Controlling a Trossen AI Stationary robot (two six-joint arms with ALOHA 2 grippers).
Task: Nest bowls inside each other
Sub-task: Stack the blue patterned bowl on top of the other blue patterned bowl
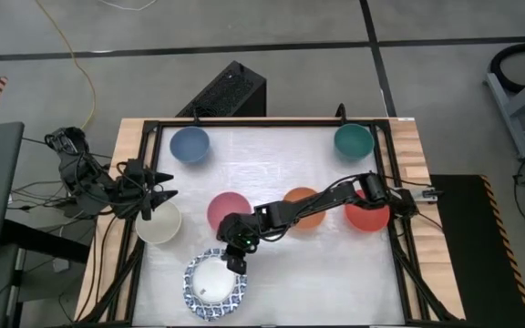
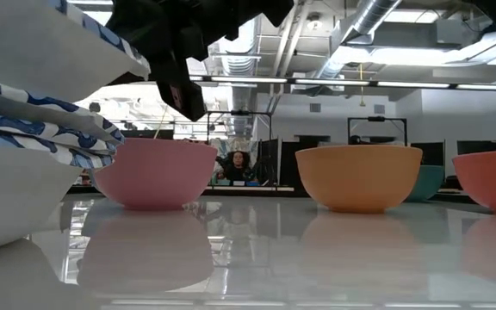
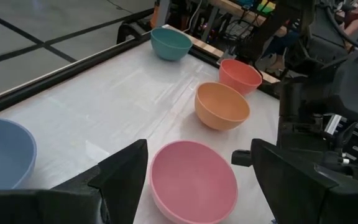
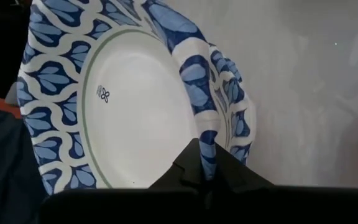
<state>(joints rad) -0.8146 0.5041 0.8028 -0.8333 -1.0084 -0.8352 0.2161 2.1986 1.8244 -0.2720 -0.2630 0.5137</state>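
My table (image 1: 272,155) is the white sheet inside a black frame, with wooden edges on both sides. My right arm (image 1: 322,202) stretches across it from the right edge, passing over the orange bowl (image 1: 303,208) toward the near-left part of the table. My left arm (image 1: 108,187) waits at the left edge, its gripper (image 1: 158,202) spread wide just above the cream bowl (image 1: 159,223).

The stack of blue-patterned white bowls (image 1: 215,284) sits at the near edge, left of centre; the low view shows several patterned rims layered one over another, the top one tilted. My right gripper (image 1: 236,261) is at the stack's far rim, and its wrist view shows my fingers (image 4: 199,163) pressed together on the patterned rim of the top bowl (image 4: 135,93), pinching it.

The pink bowl (image 1: 229,211) stands just beyond the stack, near the table's middle, with the orange one beside it to the right and the red bowl (image 1: 368,211) further right, partly under my right arm. The blue bowl (image 1: 190,144) is at the far left, the teal bowl (image 1: 354,141) at the far right, both well apart from the rest
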